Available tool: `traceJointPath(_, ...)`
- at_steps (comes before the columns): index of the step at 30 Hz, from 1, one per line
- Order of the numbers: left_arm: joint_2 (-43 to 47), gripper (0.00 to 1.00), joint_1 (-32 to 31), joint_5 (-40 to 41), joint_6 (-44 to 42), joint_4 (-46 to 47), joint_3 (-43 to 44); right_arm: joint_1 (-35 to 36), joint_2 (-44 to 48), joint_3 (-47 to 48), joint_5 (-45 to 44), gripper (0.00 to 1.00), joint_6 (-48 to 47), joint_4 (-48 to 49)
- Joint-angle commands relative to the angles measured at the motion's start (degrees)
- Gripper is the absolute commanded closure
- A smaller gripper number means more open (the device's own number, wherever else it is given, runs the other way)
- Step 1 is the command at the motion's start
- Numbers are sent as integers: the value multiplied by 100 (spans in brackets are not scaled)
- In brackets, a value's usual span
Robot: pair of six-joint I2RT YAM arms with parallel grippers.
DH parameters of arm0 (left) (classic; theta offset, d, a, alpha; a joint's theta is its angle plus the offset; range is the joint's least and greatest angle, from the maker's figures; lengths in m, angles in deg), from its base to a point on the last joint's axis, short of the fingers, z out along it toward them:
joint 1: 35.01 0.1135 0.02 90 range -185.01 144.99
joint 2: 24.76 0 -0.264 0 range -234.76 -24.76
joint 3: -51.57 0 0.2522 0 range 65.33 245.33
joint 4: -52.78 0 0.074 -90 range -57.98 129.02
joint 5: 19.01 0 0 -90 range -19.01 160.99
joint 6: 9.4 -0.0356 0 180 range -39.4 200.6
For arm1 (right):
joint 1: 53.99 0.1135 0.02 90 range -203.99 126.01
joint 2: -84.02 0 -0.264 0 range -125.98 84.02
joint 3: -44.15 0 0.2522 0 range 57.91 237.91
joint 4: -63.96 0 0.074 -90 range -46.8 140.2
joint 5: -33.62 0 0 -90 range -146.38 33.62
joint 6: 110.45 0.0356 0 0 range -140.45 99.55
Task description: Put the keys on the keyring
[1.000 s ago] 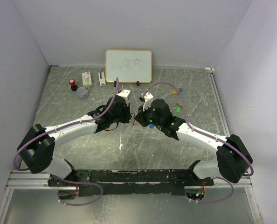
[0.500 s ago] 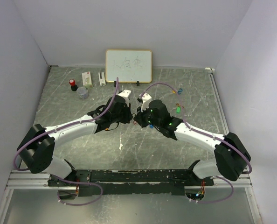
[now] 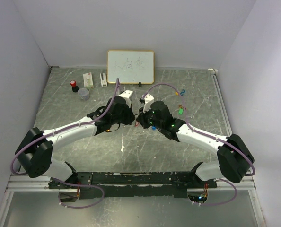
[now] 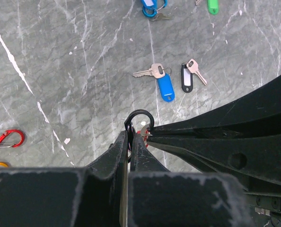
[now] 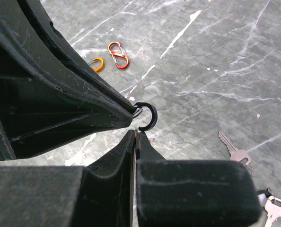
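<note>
Two end effectors meet tip to tip just above the middle of the table (image 4: 60, 71). Nearest, the left end effector (image 4: 131, 138) is fully closed, pinching a black keyring (image 4: 140, 112) that stands up from its tips. The ring's gap is turned toward the other arm. The right end effector (image 5: 135, 138) is closed too. A sliver of red at its tip looks like a red key tag (image 4: 143, 134), though little of it shows. Within the last second the right arm has edged slightly toward the left one, so the tag now sits just beside the ring. Threading appears to be under way but not finished. Beyond them, a blue key tag (image 4: 165, 88) and a black key tag (image 4: 186, 78) lie on the table with metal keys. A green key tag (image 4: 212, 5) lies farther off, and a whiteboard (image 3: 130, 66) stands at the far edge.
</note>
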Motion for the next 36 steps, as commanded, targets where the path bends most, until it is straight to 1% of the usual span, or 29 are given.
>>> traceJointPath(1, 143, 93, -34, -214, -58, 92, 107, 33, -16, 152, -126, 100, -21, 127)
traceJointPath(10, 73, 93, -32, 5, -27, -2, 168, 40, 108, 170, -9, 100, -56, 83)
traceJointPath(22, -285, 93, -30, -22, -82, -80, 467, 75, 176, 177, -6, 100, -101, 35)
traceJointPath(26, -406, 93, -34, -32, -108, -231, 593, 84, 229, 184, -32, 100, -117, 23)
traceJointPath(36, -259, 93, -34, -177, -136, -259, 563, 86, 188, 191, -227, 100, -161, -52)
